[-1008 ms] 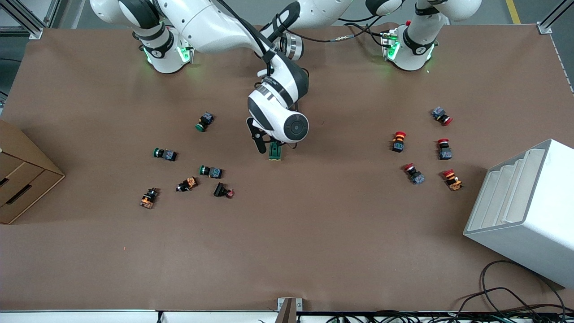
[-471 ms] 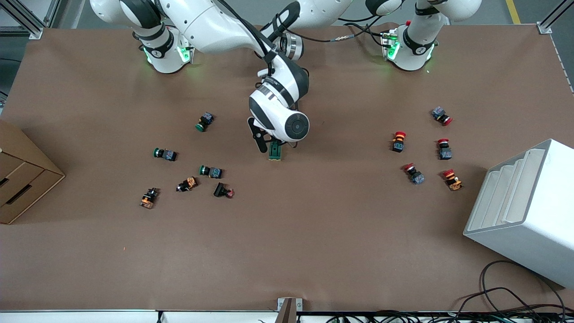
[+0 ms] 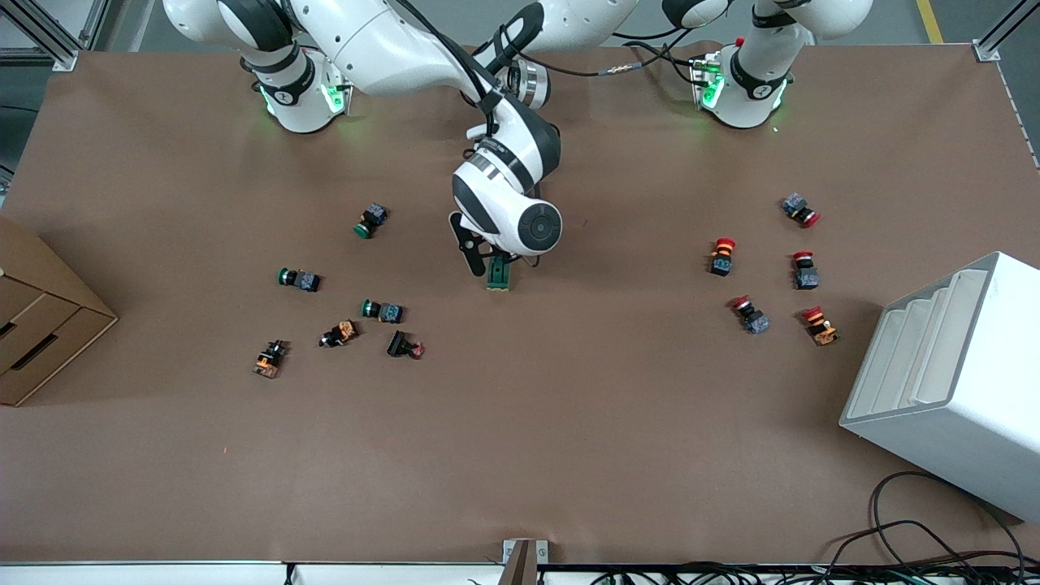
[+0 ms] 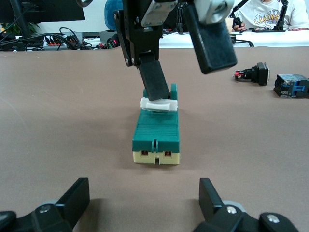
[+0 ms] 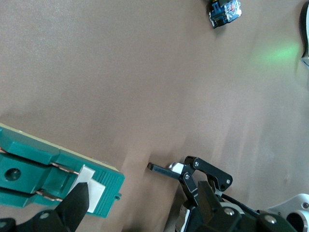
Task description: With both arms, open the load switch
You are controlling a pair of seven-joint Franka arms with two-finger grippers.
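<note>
Green load switch [image 3: 497,275] lies mid-table [image 3: 569,422]. Right gripper [image 4: 186,72] fingers are spread, one resting on its white tab [image 4: 159,104]. Left gripper [image 4: 140,205] sits low beside it, fingers spread too.

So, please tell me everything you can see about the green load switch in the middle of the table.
The load switch is a small, long, dark-green block that looks like plastic, with a ribbed top, a cream end face with two small openings, and a white tab across its top. It lies flat near the table's middle. One finger of the right gripper presses on the white tab; the other finger is in the air beside it. The left gripper is low, open and close to the cream end without touching.
</note>
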